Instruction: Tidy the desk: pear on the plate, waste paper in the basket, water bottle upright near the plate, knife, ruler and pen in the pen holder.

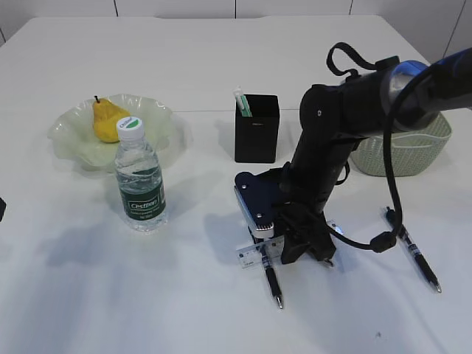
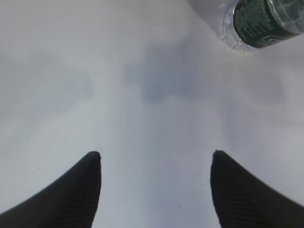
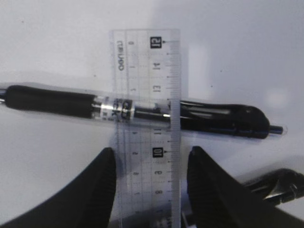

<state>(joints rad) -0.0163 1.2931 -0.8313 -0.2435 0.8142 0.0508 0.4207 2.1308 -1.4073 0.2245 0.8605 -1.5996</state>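
Observation:
My right gripper is low over the table, open, with a finger on each side of a clear plastic ruler. The ruler lies across a black pen. A second black pen lies on the table to the right. A yellow pear sits on the pale green plate. The water bottle stands upright in front of the plate. A green-and-white handle sticks out of the black pen holder. My left gripper is open and empty over bare table. No waste paper shows.
A pale green woven basket stands at the right, partly behind my right arm. The pen holder stands just behind my right gripper. The white table runs to the frame's front edge.

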